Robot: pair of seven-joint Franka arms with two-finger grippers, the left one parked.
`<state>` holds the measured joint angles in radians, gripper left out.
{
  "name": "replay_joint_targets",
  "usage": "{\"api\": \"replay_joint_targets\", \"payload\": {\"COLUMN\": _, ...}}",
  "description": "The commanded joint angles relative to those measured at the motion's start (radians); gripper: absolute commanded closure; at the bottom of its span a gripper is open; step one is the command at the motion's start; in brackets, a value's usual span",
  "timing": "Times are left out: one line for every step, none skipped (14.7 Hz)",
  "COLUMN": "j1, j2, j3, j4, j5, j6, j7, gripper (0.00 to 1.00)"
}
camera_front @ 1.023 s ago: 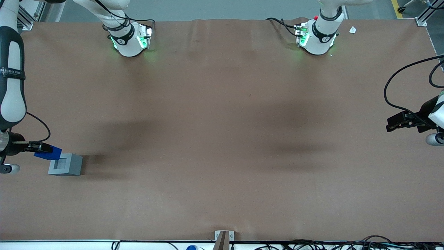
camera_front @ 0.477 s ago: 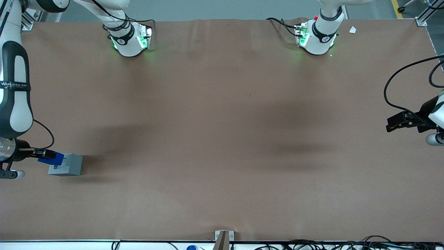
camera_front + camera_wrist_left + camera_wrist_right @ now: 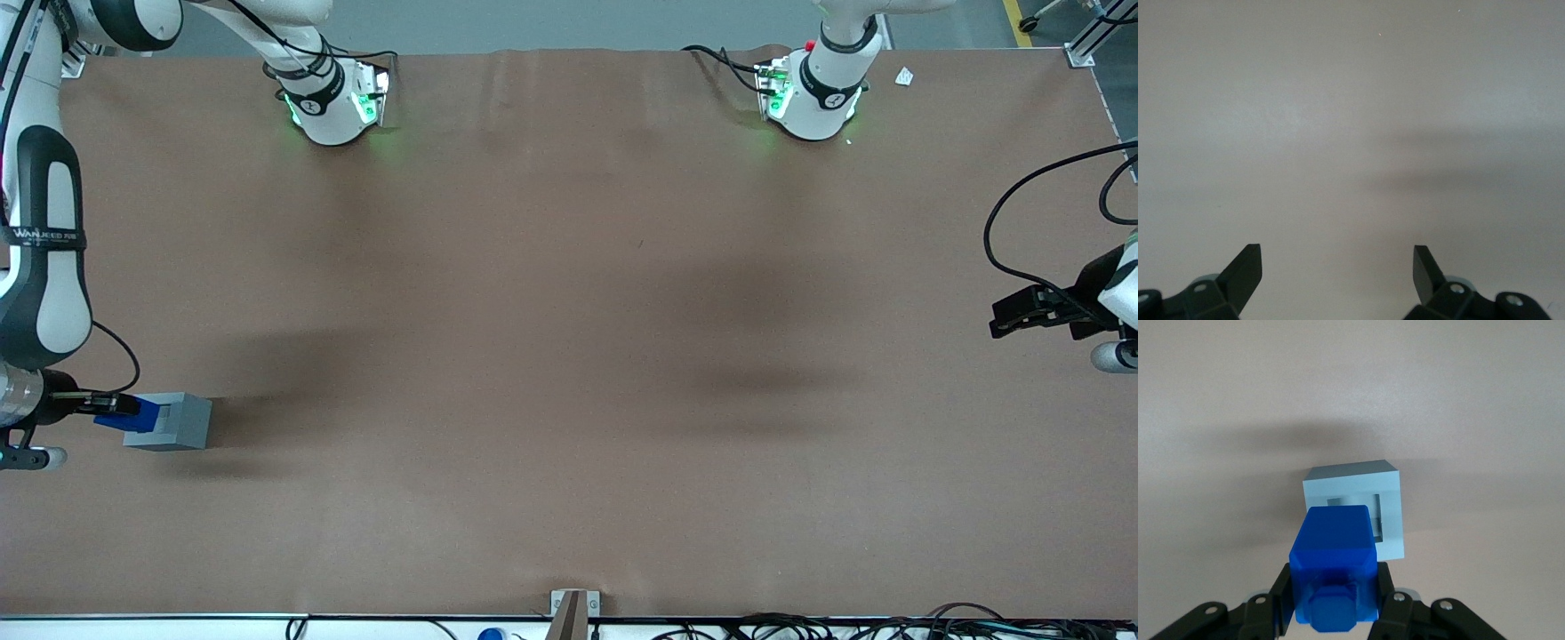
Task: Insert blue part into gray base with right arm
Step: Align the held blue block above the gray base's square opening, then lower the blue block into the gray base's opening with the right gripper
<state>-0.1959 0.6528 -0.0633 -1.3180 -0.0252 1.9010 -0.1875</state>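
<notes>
Even overhead light, no glare; soft smudged shadows lie on the brown table [image 3: 569,356], a darker one beside the gray base [image 3: 173,420]; wrist views paler, washed-out.

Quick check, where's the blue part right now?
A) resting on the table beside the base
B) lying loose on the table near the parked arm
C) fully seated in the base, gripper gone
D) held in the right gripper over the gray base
D: the right wrist view shows the gripper shut on the blue part, which overlaps the gray base and part of its recess; the front view agrees.
</notes>
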Motion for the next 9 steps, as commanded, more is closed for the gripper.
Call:
{"api": "replay_joint_targets", "payload": {"j1": -0.016, "j2": 0.019, "j3": 0.014, "j4": 0.033, "j5": -0.027, "j6": -0.008, "j7": -0.015, "gripper": 1.0}}
{"api": "replay_joint_targets", "payload": {"j1": -0.02, "j2": 0.022, "j3": 0.014, "j4": 0.033, "j5": -0.03, "j6": -0.007, "j7": -0.026, "gripper": 1.0}}
{"api": "replay_joint_targets", "payload": {"j1": -0.026, "j2": 0.025, "j3": 0.014, "j4": 0.031, "j5": -0.03, "j6": 0.0, "j7": -0.029, "gripper": 1.0}}
{"api": "replay_joint_targets", "payload": {"j1": -0.03, "j2": 0.034, "j3": 0.014, "j4": 0.031, "j5": -0.03, "j6": 0.01, "j7": -0.03, "gripper": 0.99}}
{"api": "replay_joint_targets", "payload": {"j1": -0.031, "j2": 0.037, "j3": 0.014, "j4": 0.03, "j5": -0.03, "j6": 0.015, "j7": -0.032, "gripper": 1.0}}
{"api": "replay_joint_targets", "payload": {"j1": -0.036, "j2": 0.042, "j3": 0.014, "j4": 0.029, "j5": -0.029, "j6": 0.016, "j7": -0.042, "gripper": 1.0}}
{"api": "replay_joint_targets", "payload": {"j1": -0.037, "j2": 0.044, "j3": 0.014, "j4": 0.026, "j5": -0.029, "j6": 0.018, "j7": -0.055, "gripper": 0.99}}
{"api": "replay_joint_targets", "payload": {"j1": -0.042, "j2": 0.045, "j3": 0.016, "j4": 0.023, "j5": -0.027, "j6": 0.018, "j7": -0.056, "gripper": 1.0}}
{"api": "replay_joint_targets", "payload": {"j1": -0.045, "j2": 0.045, "j3": 0.016, "j4": 0.022, "j5": -0.025, "j6": 0.018, "j7": -0.058, "gripper": 1.0}}
